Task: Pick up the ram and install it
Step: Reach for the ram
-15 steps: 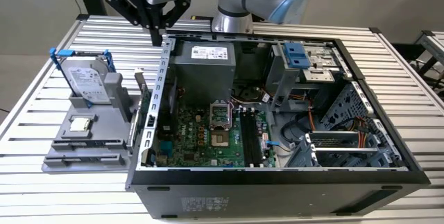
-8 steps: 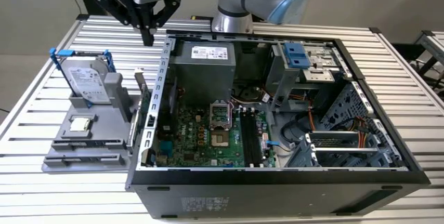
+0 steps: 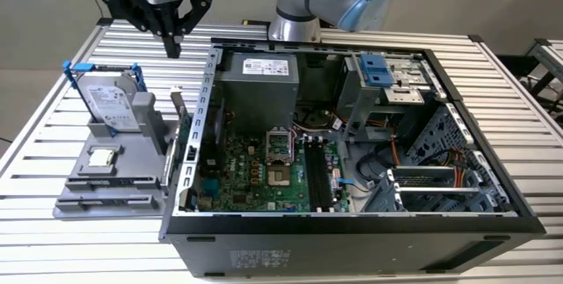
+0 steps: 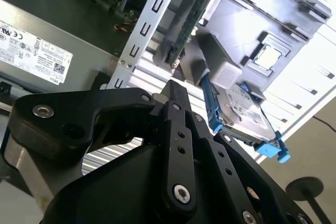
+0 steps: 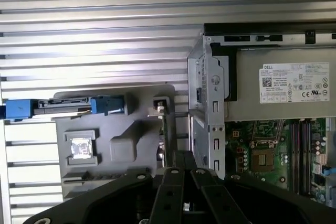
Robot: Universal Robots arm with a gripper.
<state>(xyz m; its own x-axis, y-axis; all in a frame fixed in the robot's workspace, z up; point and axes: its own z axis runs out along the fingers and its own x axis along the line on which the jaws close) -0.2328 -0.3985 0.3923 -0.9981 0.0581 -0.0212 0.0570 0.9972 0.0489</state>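
The ram (image 3: pixel 182 124) is a thin stick standing on edge in the long low slots at the grey holder's front. In both wrist views it shows edge-on as a narrow dark strip (image 5: pixel 167 129) (image 4: pixel 186 24). My gripper (image 3: pixel 173 48) hangs above the table behind the holder, up and apart from the ram. Its fingers (image 5: pixel 181 157) (image 4: pixel 173 95) are shut with nothing between them. The black motherboard slots (image 3: pixel 317 178) (image 5: pixel 299 145) lie inside the case.
A silver hard drive in a blue frame (image 3: pixel 115 103) stands in the holder, with a small square silver chip (image 3: pixel 101 157) in front of it. The case wall (image 3: pixel 198 119) rises beside a green expansion card. The power supply (image 3: pixel 260 80) and drive cage (image 3: pixel 387 80) fill the case's rear.
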